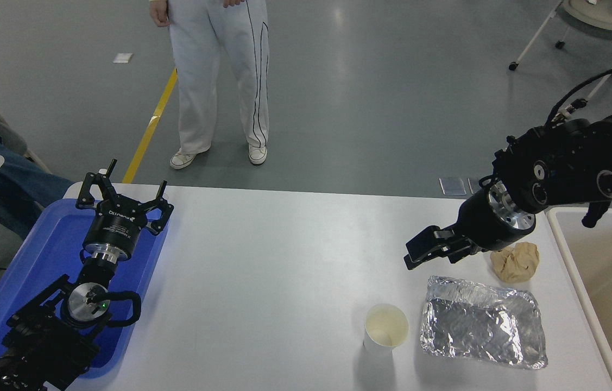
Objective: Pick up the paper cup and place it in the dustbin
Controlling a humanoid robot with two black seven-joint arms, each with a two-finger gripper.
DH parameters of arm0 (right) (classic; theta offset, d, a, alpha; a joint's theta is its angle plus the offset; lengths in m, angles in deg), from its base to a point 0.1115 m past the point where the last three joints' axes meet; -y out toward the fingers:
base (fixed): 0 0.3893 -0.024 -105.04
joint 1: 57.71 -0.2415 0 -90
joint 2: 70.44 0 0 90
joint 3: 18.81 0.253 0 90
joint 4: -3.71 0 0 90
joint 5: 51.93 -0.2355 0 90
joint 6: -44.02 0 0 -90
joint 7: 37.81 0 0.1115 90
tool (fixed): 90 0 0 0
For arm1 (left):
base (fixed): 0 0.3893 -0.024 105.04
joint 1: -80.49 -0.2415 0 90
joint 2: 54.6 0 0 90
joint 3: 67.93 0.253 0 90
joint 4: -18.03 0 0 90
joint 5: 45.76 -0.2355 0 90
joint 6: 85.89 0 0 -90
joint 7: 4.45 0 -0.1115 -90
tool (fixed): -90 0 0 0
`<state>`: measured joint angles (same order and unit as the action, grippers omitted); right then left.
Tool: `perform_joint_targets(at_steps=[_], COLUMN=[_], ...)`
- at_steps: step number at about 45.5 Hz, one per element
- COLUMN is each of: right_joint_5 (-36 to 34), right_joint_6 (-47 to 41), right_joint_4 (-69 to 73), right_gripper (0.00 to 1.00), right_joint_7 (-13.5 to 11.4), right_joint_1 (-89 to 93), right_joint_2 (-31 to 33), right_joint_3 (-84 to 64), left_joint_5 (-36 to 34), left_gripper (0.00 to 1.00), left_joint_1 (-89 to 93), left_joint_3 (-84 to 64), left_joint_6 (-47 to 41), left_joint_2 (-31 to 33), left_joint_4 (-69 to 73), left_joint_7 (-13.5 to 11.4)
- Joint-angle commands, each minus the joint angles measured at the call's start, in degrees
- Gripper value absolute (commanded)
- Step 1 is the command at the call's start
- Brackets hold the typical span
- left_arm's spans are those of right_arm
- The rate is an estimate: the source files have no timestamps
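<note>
The paper cup (386, 328) stands upright on the white table near the front edge, right of centre, its cream inside showing. The dustbin (562, 230) shows at the right edge with its white rim and beige walls. My right gripper (428, 257) hangs open and empty above the table, behind and slightly right of the cup, well apart from it, pointing left. My left gripper (121, 196) is open and parked over the blue tray (39, 260) at the lower left.
A crinkled silver foil tray (482, 328) lies just right of the cup. A crumpled tan paper ball (515, 262) sits behind it, close to my right wrist. A person in white trousers (219, 81) stands beyond the table's far edge.
</note>
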<state>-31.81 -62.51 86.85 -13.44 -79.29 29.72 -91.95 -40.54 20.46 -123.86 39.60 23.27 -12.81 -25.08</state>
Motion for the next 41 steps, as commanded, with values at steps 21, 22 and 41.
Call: perform_joint_targets(at_steps=[21,22,41], right_joint_5=[-0.3,-0.2,-3.9], right_joint_6=[3.2,3.2,5.9], right_joint_4=[-4.9,-5.1,-9.5], right_gripper=[0.89,0.89,0.88], right_joint_7=[-0.6,-0.6,-0.6], right_joint_1=[12.7,12.9,18.9], right_joint_2=[-4.7,-4.7,-6.2], right_joint_3=[3.3,3.4,4.2], left_joint_5=[0.0,0.0,0.0], left_gripper=[1.00,1.00,1.00], left_joint_1=[0.0,0.0,0.0], left_joint_3=[0.0,0.0,0.0], left_joint_6=[0.0,0.0,0.0], left_joint_2=[0.0,0.0,0.0], left_joint_4=[0.0,0.0,0.0], left_joint_7=[0.1,0.1,0.1])
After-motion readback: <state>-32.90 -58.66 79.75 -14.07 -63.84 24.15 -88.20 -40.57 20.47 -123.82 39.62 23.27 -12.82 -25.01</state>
